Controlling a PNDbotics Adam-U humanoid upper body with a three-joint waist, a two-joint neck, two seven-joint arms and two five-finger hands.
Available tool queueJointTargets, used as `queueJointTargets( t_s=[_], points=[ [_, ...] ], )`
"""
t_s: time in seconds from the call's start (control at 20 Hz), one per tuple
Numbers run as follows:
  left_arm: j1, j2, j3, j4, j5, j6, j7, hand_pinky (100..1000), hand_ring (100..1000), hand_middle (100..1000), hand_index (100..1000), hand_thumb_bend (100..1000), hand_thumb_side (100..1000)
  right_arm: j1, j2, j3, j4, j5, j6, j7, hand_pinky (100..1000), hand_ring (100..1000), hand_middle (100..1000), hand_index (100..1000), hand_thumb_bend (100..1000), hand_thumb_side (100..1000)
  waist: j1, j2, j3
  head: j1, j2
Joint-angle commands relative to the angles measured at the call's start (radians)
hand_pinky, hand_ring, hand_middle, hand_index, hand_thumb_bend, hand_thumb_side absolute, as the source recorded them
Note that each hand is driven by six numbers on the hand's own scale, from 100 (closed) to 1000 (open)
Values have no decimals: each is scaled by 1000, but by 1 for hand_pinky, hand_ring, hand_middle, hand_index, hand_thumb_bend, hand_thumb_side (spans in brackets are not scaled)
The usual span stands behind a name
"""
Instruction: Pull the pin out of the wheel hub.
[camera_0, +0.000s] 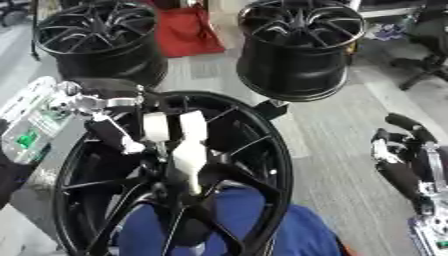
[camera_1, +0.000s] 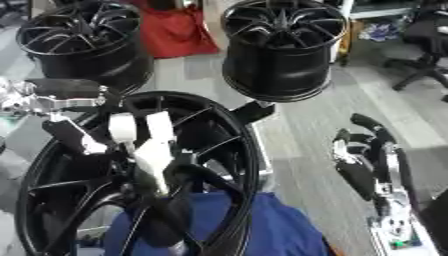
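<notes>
A large black wheel hub (camera_0: 262, 150) fills the lower left, its spokes meeting near the middle. My left hand (camera_0: 166, 127) reaches in from the left, over the rim. Its white-padded fingers (camera_0: 193, 125) are open to the left of a white pin (camera_0: 187, 162), which stands at the hub's centre; the pin's lower end is hidden among the spokes. My right hand (camera_1: 359, 157) rests at the right edge, apart from the hub, with its fingers up and relaxed and nothing in it.
Two more black wheels (camera_0: 96, 42) (camera_0: 297, 47) stand behind the hub, with a red cloth (camera_0: 188, 30) between them. A blue object (camera_0: 271, 225) shows through the spokes at the bottom. An office chair (camera_0: 429, 45) stands at the far right on the grey floor.
</notes>
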Motion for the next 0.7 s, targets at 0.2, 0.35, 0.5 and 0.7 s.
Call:
queueJointTargets(
  t_s=[0.2,0.35,0.5,0.7],
  points=[
    [-16,8,7,-1,3,-7,15,497,531,585,792,202,209,-12,-13,1,-11,-3,0,4,578,680,796,819,100,275,-4,-7,-2,4,-10],
    [-17,9,10,-4,13,1,48,371,412,454,683,125,104,-12,-13,1,-11,-3,0,3,577,680,796,819,100,275,-4,-7,-2,4,-11],
    [-20,17,19,-16,38,7,81,292,340,379,619,100,100,-12,-13,1,-11,-3,0,3,577,680,796,819,100,276,-3,-7,-2,3,-11],
    [-31,51,51,-55,91,11,85,283,330,363,607,100,102,-10,-14,0,-10,-3,0,1,577,680,796,819,100,276,-2,-8,0,2,-8]
  ],
)
